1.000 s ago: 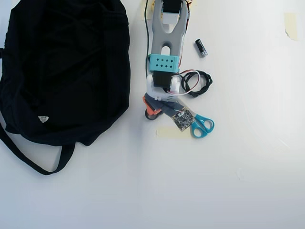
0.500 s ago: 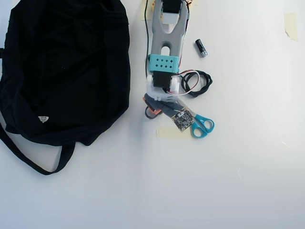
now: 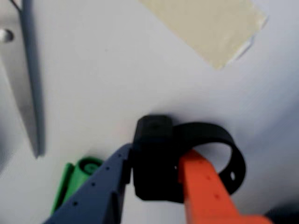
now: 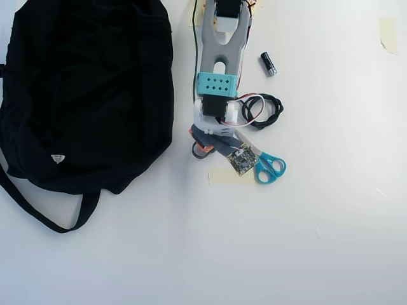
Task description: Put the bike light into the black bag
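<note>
Bag: the black bag [image 4: 89,95] fills the left of the overhead view, slumped flat on the white table [image 4: 331,241], its strap [image 4: 44,219] looping out below and a small white label [image 4: 58,158] near its lower edge.
Arm: just right of the bag, the arm [image 4: 220,63] reaches down from the top edge, well apart from the bag's fabric.
Claw: the gripper [image 3: 156,170] is pinching the light, blue-grey finger [image 3: 100,186] on the left of the wrist view, orange finger [image 3: 205,191] on the right, both pressed against the stubby body.
Light: the bike light [image 3: 154,158] sits between the fingers on the table, its strap ring [image 3: 224,149] curling out to the right; from overhead it is hidden under the claw, right of the bag.
Tape: a tan strip [image 3: 210,28] lies beyond the light in the wrist view.
Scissors: teal-handled scissors [image 4: 270,167] lie just right of the claw.
Cable: a coiled black cable [image 4: 267,111] sits beside the arm.
Cylinder: a small black cylinder [image 4: 268,64] rests further up, to the right.
</note>
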### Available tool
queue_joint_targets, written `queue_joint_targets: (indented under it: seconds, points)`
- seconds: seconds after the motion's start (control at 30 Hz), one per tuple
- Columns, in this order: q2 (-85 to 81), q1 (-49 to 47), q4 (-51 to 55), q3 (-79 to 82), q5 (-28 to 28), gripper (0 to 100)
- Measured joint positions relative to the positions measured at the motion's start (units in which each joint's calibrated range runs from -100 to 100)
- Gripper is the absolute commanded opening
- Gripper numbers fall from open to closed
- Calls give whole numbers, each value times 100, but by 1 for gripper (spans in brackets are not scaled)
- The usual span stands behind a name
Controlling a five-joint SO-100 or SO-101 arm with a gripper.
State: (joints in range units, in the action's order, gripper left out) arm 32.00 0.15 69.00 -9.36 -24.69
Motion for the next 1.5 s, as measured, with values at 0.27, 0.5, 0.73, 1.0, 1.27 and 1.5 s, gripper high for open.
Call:
queue_joint_targets:
  seconds: [0.27,0.5,0.73,1.0,1.27,1.5]
  points:
    - [0,15,653,-425,117,2]
    - [0,7,1640,-1226,161,2]
    - [0,15,2387,-2146,659,2]
    - [0,15,2533,-2854,1153,2]
    - [-415,22,2782,-2893,1573,2]
    - [-1013,51,2911,-2893,1875,2]
